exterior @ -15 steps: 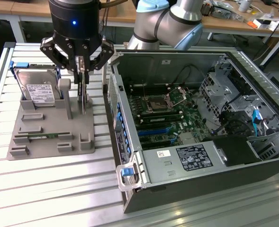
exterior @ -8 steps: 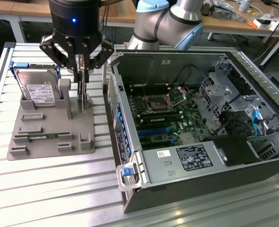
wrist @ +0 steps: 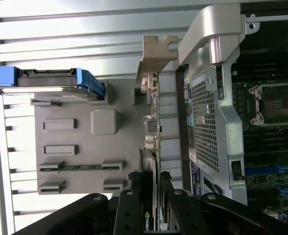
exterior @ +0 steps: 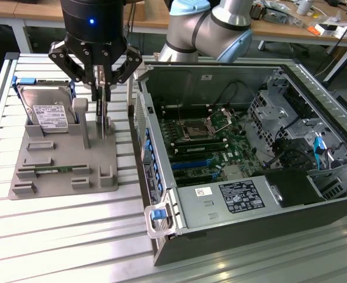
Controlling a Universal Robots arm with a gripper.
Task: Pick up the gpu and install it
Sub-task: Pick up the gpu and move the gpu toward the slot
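Two fingers (wrist: pixel 133 210) of the gripper (exterior: pixel 102 88) clamp the gpu (exterior: pixel 105 118) by its top edge; it stands upright in the tray (exterior: pixel 61 177) slot beside the case (exterior: pixel 220 76), likely racked on edge for exactly this pinch.

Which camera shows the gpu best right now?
The wrist view: the gpu runs edge-on with its silver bracket clear. The exterior view shows it as a thin upright sliver in the gripper.

One gpu (exterior: pixel 104 122), one hard drive (exterior: pixel 48 109), one case (exterior: pixel 148 154).
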